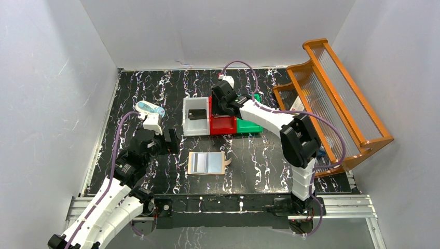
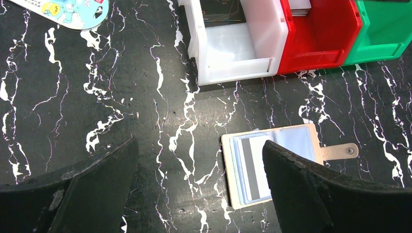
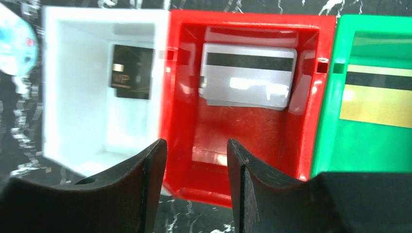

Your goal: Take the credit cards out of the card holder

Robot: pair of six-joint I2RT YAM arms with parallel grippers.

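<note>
Now | my left gripper (image 2: 198,145) wide open, empty | right gripper (image 3: 196,141) half open, empty | credit card (image 2: 255,167) in card holder (image 1: 207,163) looks thin, stiff, slippery; I'd pinch its 9 o'clock edge.

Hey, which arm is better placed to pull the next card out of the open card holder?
Left. The left gripper, open, hangs close beside the card holder, where a grey card shows in a pocket. The right gripper is farther back, over the red bin.
</note>
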